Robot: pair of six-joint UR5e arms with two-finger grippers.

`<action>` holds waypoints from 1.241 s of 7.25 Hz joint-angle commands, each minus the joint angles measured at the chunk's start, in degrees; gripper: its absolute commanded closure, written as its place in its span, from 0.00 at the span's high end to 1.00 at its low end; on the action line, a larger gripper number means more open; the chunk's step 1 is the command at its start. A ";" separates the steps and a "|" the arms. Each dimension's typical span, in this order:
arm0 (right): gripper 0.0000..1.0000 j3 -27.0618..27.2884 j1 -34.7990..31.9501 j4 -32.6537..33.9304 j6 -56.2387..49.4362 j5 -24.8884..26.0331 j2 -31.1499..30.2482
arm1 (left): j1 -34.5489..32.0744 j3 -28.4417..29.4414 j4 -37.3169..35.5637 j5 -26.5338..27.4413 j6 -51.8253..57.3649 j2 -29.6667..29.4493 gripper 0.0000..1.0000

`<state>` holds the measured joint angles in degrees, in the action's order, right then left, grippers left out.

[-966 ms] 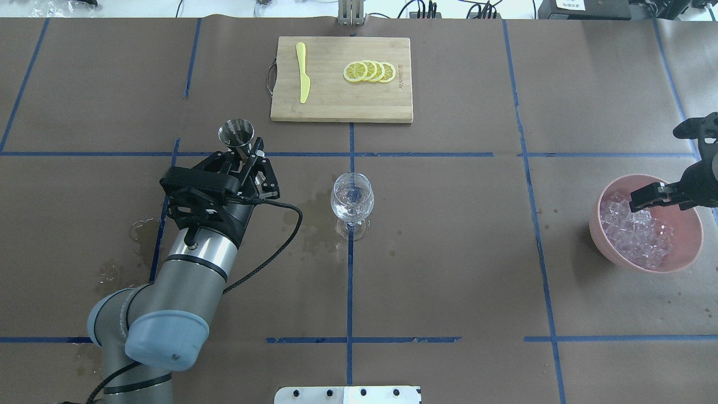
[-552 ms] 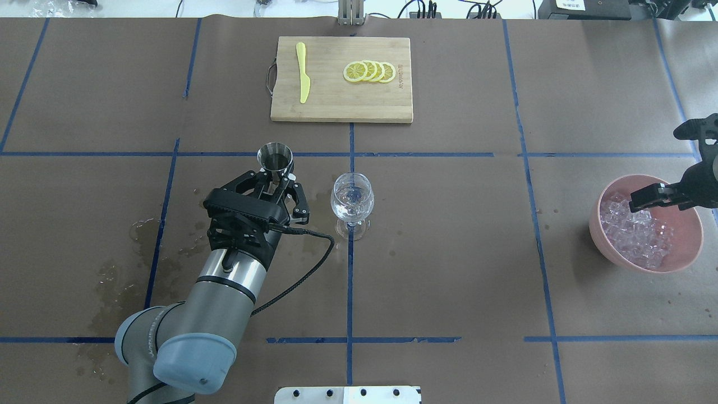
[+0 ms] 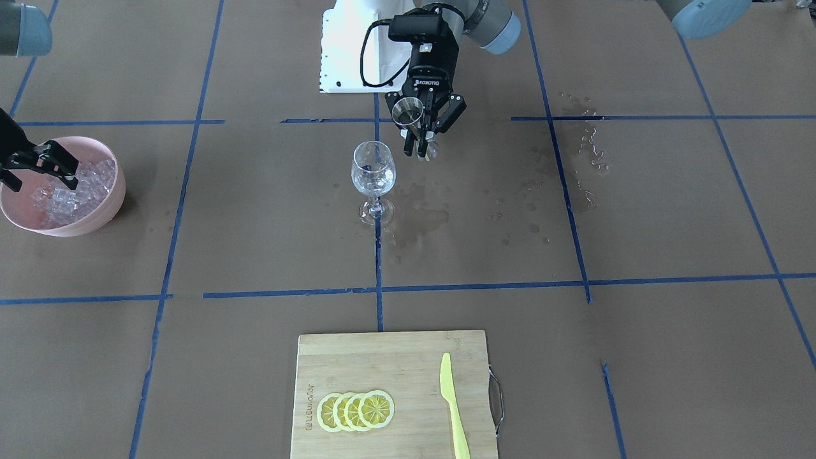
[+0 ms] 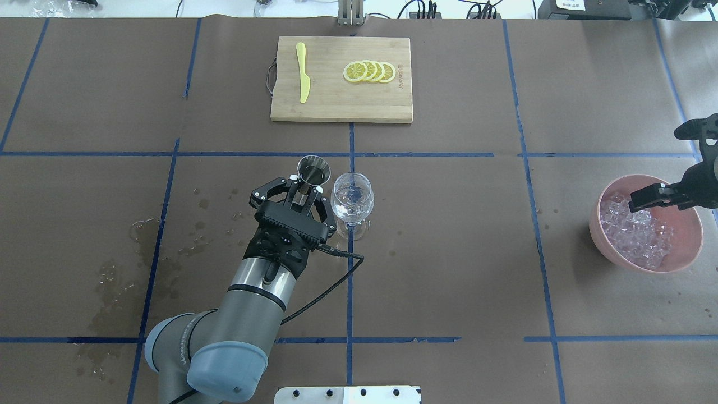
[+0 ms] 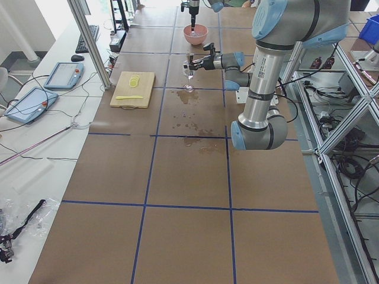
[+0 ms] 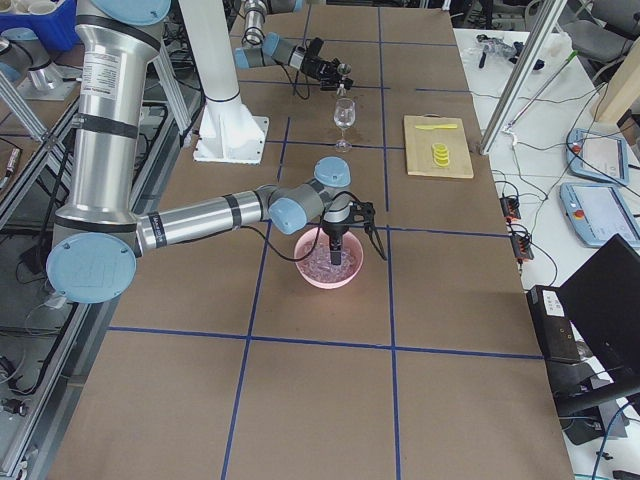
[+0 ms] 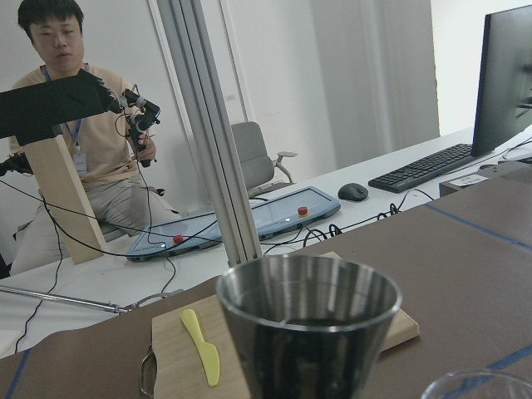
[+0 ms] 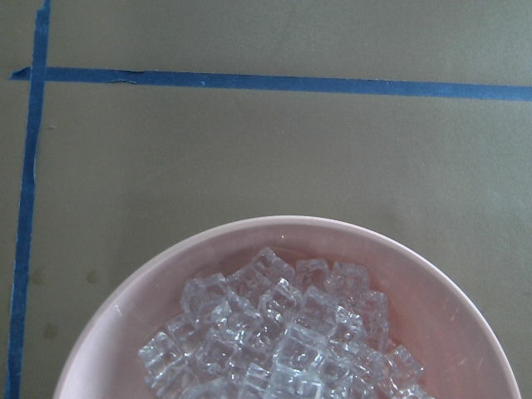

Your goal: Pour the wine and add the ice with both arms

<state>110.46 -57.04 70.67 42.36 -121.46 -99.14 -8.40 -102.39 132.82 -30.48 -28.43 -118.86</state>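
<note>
Centrally, your left hand (image 4: 303, 193) gripped a metal cup (image 4: 313, 170) just beside the wine glass (image 4: 351, 202); your right hand (image 3: 39, 178) hung open over the ice (image 4: 639, 235) in the pink bowl (image 4: 687, 255).

1. Bamboo cutting board (image 4: 336, 104) at the far middle of the table, metal handle (image 4: 270, 78) on its left end.
2. Yellow plastic knife (image 4: 303, 73) flat on the board's left part, tip pointing toward me.
3. Four lemon slices (image 4: 370, 71) overlapping in a row on the board's right part, well apart from the knife.
4. Brown paper cover (image 4: 449, 252) on the table, blue tape lines (image 4: 350, 280) forming a grid.
5. Wet patches (image 4: 140, 235) and droplets on the paper, left side.
6. White mounting plate (image 4: 348, 394) at the near edge.
7. Left wrist view: seated person (image 7: 79, 133), aluminium post (image 7: 208, 133), two tablets (image 7: 291, 212), mouse (image 7: 353, 191), keyboard (image 7: 428, 166), monitor (image 7: 507, 75), office chair (image 7: 258, 158).
</note>
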 commanded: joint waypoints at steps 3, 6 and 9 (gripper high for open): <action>1.00 0.19 0.00 -0.01 0.09 0.00 0.08 | 0.31 -0.44 -4.81 0.15 14.26 -0.50 0.00; 1.00 0.28 0.00 -0.01 0.09 -0.09 0.08 | 0.14 -0.53 -10.47 0.33 17.86 -1.99 0.00; 1.00 0.81 0.00 -0.01 0.18 -0.09 0.08 | -1.00 -0.53 -13.87 0.59 24.81 -1.99 0.00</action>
<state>111.06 -57.04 70.66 42.53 -121.55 -99.05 -8.89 -102.91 121.25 -30.00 -6.20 -120.79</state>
